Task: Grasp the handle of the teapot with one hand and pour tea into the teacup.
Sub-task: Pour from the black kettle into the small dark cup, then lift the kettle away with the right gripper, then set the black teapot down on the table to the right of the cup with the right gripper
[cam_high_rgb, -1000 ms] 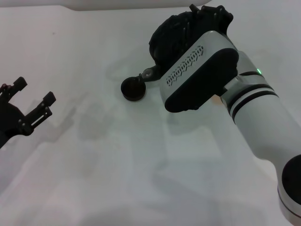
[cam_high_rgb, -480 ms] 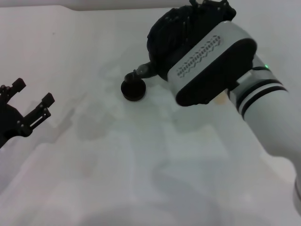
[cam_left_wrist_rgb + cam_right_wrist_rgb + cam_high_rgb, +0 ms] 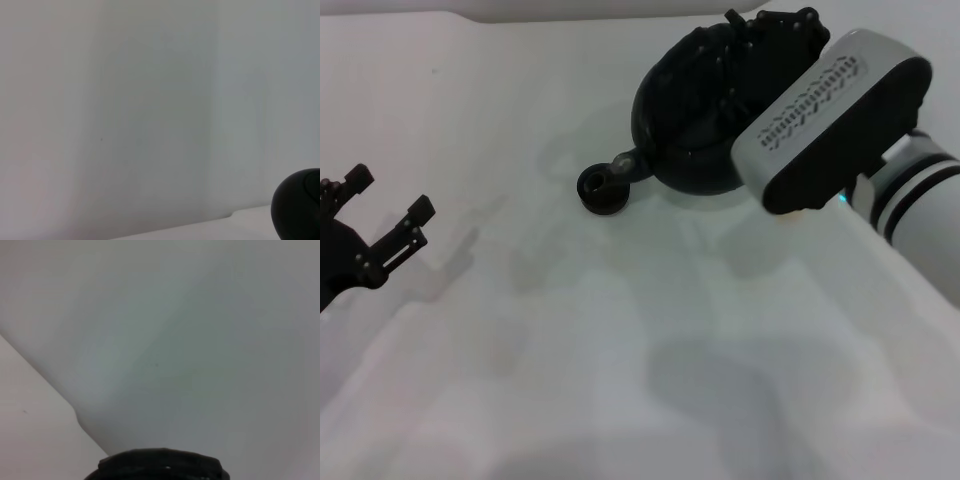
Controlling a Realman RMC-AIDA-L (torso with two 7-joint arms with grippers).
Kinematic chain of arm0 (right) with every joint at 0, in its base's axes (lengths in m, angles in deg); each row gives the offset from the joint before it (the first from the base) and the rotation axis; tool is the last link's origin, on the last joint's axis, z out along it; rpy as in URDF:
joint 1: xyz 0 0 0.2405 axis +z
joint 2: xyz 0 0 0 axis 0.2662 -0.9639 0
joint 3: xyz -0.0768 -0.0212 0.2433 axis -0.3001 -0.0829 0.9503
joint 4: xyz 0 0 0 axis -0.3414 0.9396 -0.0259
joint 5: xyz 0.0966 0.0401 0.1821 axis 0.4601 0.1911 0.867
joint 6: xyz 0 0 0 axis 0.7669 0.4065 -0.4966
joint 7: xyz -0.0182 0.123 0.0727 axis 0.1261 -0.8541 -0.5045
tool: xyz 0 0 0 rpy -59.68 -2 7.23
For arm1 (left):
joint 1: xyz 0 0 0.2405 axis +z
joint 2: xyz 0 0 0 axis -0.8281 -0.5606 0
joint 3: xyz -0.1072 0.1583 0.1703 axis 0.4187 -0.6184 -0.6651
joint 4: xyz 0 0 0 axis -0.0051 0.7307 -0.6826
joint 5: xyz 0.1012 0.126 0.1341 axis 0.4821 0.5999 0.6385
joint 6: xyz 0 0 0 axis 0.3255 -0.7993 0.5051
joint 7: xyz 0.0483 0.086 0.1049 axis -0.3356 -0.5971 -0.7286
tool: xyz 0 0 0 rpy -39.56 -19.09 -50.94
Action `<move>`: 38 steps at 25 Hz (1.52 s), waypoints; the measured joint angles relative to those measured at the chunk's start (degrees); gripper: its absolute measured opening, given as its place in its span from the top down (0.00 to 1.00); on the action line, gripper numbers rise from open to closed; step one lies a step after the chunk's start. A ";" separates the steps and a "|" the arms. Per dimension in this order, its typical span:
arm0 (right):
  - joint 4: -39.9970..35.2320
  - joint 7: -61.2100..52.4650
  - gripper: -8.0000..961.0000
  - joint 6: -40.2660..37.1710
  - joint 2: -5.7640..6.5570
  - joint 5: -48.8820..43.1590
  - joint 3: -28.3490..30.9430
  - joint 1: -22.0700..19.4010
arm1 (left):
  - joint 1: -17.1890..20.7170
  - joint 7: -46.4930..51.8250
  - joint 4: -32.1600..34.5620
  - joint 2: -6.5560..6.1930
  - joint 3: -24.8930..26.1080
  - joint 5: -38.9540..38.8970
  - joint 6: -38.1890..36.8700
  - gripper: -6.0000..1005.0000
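The teapot [image 3: 692,110] hung tilted in the right gripper [image 3: 765,35], spout just above the teacup [image 3: 603,188] on the white worktop [image 3: 620,350]. The right gripper's jaws were nearly closed. The left gripper [image 3: 390,215], jaws spread, sat well apart from the teacup.

My black teapot [image 3: 685,120] hangs tilted, its spout [image 3: 628,162] dipping just over the small dark teacup [image 3: 602,189] on the white table; its handle is hidden.
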 joint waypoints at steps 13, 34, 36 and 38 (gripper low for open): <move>-1.73 2.73 0.88 24.98 -0.49 4.74 17.22 -3.30 | -0.57 0.00 0.00 0.11 -0.24 -0.05 -0.36 0.16; -19.93 19.42 0.86 47.95 -0.47 28.39 32.44 -1.25 | -0.87 0.35 0.00 0.25 -0.26 -0.56 -0.03 0.16; -21.01 19.49 0.86 49.26 -0.45 28.96 33.46 -1.36 | -0.96 0.36 0.00 0.26 -0.23 -0.60 -0.02 0.16; -21.55 19.57 0.86 50.21 -0.47 29.09 34.30 -1.49 | -1.07 0.38 0.00 0.26 -0.19 -0.64 -0.02 0.16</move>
